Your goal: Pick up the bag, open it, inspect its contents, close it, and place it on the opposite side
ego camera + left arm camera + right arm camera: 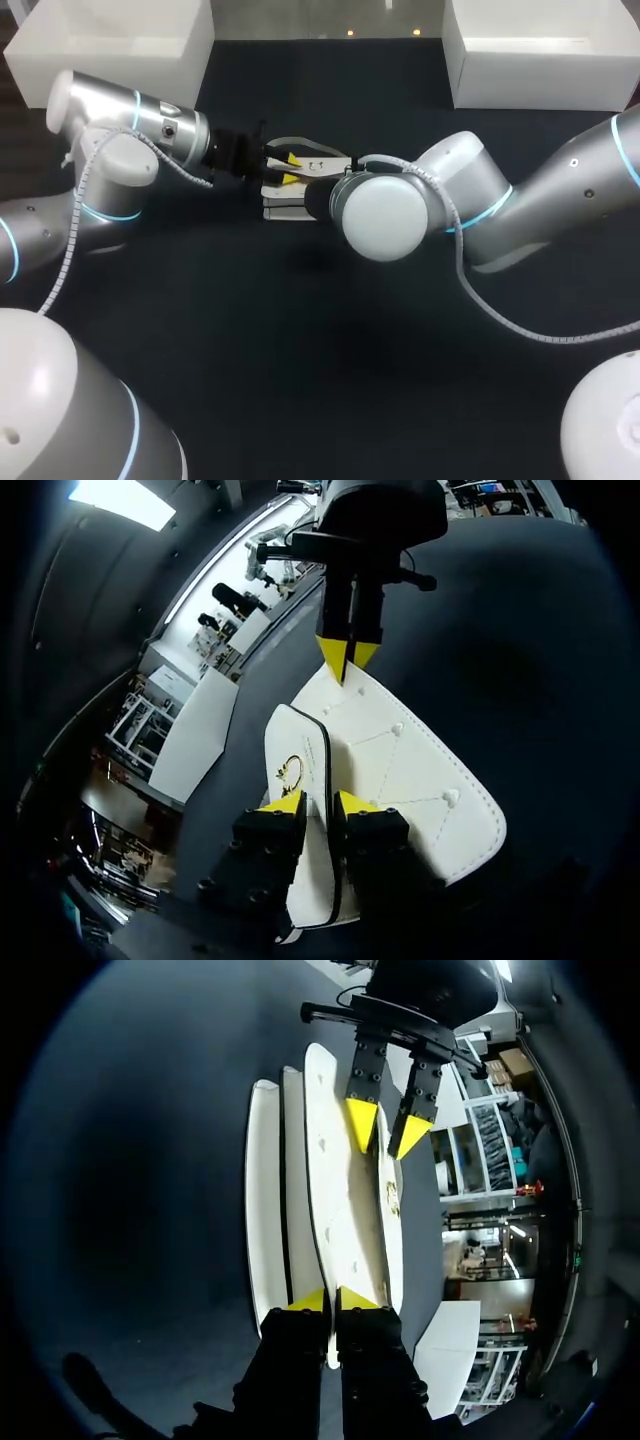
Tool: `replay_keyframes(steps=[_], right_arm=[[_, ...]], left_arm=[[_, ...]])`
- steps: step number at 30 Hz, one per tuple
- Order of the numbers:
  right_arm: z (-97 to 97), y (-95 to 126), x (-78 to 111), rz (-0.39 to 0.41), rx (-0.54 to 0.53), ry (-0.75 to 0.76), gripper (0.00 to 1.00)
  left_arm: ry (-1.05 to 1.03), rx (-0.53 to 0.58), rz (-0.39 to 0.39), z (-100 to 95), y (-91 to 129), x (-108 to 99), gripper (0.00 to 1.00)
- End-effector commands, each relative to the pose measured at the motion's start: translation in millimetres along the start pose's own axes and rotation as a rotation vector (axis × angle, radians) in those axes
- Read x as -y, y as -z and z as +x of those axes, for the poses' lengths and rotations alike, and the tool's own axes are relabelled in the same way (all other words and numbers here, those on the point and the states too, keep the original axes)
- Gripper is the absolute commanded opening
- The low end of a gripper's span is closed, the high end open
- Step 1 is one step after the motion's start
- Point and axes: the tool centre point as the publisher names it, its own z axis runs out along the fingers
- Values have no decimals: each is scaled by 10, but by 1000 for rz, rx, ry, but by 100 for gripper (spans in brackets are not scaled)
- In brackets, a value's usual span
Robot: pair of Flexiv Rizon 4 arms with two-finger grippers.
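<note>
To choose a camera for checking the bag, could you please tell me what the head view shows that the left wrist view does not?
Only the head view shows both arms entering from opposite sides, the right arm hiding much of the bag. Only the left wrist view shows the gold clasp, the studs on the flap, and the right gripper pinching the flap's far end. Both show the white bag on the dark table with the left gripper gripping it.
</note>
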Motion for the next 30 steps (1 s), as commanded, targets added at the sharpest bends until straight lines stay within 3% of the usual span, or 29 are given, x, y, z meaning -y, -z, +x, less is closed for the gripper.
replay_keyframes(steps=[1, 2, 4, 11, 20, 30], right_arm=[[9, -10, 0, -2, 4, -1, 0], [9, -10, 0, -2, 4, -1, 0], [9, -10, 0, -2, 4, -1, 0], [9, -10, 0, -2, 4, -1, 0], [9, -10, 0, -2, 4, -1, 0], [9, -10, 0, -2, 4, -1, 0]], left_arm=[[-9, 18, 10, 14, -17, 1, 31], [-11, 19, 11, 6, -18, 7, 26], [-16, 21, 13, -8, -32, 15, 0], [-40, 9, 13, 22, -42, 22, 0], [35, 15, -40, 40, -24, -244, 0], [-2, -4, 14, 36, -110, 20, 0]])
